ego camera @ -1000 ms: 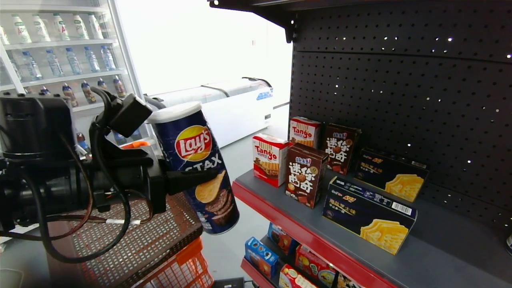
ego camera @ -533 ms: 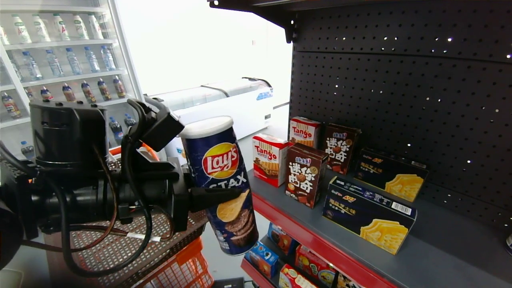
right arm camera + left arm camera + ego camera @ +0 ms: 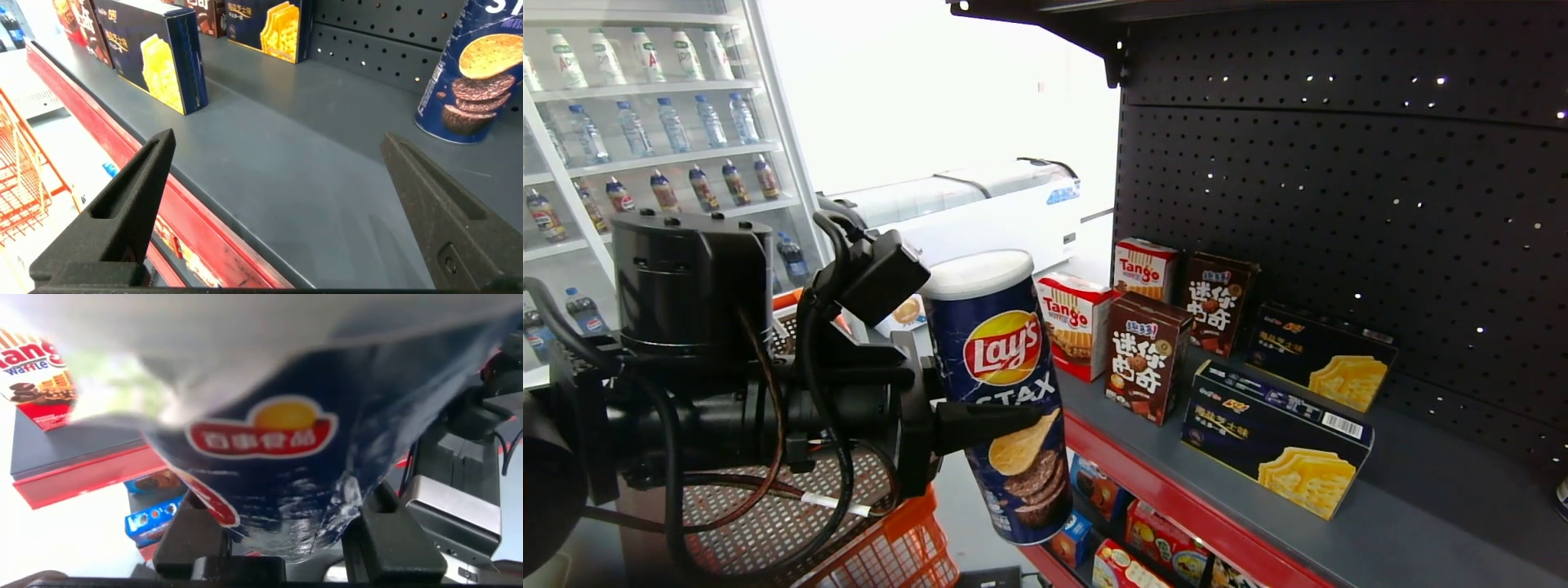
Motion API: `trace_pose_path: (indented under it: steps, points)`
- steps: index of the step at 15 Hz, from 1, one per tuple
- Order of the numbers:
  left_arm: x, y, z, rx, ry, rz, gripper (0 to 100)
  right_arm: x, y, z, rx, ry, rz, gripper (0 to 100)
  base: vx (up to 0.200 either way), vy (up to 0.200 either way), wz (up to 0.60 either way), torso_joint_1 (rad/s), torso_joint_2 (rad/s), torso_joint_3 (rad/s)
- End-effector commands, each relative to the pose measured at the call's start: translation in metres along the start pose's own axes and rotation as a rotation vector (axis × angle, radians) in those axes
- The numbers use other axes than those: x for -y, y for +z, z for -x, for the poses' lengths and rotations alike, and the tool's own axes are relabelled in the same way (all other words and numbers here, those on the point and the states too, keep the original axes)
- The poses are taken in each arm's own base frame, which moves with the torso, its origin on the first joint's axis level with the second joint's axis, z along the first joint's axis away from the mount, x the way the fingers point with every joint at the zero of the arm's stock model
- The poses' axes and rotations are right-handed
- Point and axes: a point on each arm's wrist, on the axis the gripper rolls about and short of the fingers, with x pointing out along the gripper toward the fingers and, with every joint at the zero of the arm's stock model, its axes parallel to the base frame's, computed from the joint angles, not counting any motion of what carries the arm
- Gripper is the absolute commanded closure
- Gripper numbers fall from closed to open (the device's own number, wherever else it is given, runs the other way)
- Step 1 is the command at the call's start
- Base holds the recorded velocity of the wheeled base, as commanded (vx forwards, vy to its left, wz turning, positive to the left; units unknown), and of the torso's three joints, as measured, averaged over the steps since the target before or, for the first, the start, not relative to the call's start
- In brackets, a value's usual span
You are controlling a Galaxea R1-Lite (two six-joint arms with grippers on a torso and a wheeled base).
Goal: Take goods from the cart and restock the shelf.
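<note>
Gripping chip can (image 3: 996,359), left claw (image 3: 1001,420) beside shelf (image 3: 1421,506) of boxes (image 3: 1147,355); right claw (image 3: 278,143) agape.

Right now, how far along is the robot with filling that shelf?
Done: one dark blue chip can stands on the grey metal shelf. In hand: the left fingers clamp a tall white-lidded blue chip can near the shelf's red edge. Left: setting it down.

Chip can (image 3: 1001,359) right by the shelf (image 3: 1421,506) edge
Left gripper (image 3: 1005,420) jaws clamp it mid-body, slightly tilted; snack boxes (image 3: 1147,355) at its 3 o'clock.
</note>
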Motion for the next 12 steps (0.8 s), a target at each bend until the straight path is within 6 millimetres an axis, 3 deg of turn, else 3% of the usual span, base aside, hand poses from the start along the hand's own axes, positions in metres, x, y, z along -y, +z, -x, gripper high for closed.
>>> trace_pose_path:
  steps: [1,4,12]
  points:
    - [0.0011,0.0014,0.0005,0.005,-0.003,-0.006,100,0.0000,0.0001,0.0000,0.001,0.001,0.000,0,0.000,0.000,0.00,0.000,0.00,0.000]
    - [0.0036,0.0040,0.0035,0.016,-0.005,-0.014,100,0.0000,0.0001,0.0000,0.001,0.002,0.000,0,0.000,0.000,0.00,0.000,0.00,0.000]
    - [0.0055,0.0078,0.0033,0.028,-0.012,-0.027,100,0.0000,0.0001,0.0000,0.001,0.002,0.000,0,0.000,0.000,-0.60,0.004,0.01,0.004]
